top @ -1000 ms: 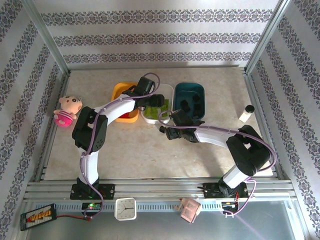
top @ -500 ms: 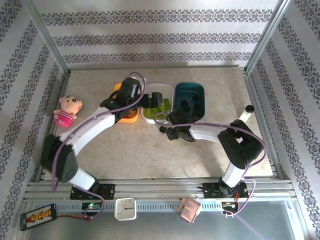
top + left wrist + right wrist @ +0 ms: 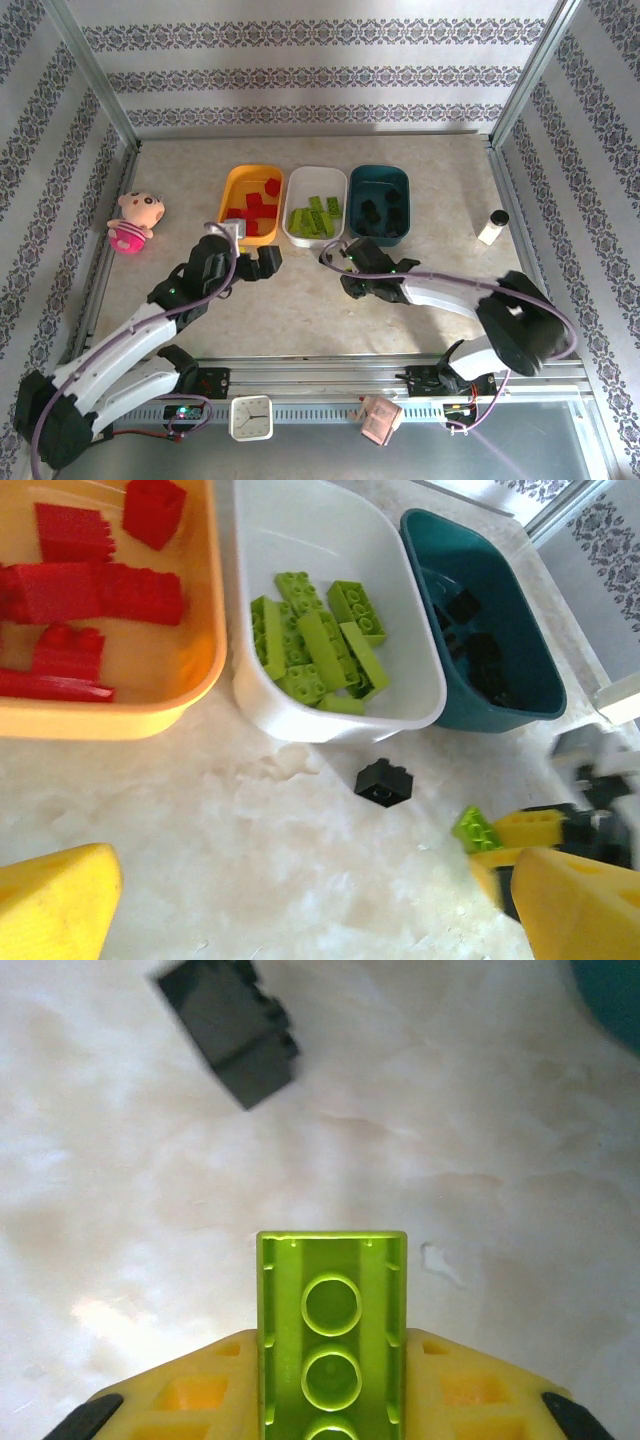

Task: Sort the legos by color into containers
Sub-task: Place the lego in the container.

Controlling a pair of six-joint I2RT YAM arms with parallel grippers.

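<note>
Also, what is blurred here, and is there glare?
Left wrist view: the white tray and its lime green bricks are sharp, the lower right corner is smeared. Right wrist view: the held lime green brick is crisp, the black brick softer; a pale glare patch on the table.

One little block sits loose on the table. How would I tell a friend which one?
Three trays stand in a row: orange tray, white tray, teal tray. On the bare table just before the white tray's near wall lies a black brick. It is the only black one outside a tray; the rest sit in the teal tray.
</note>
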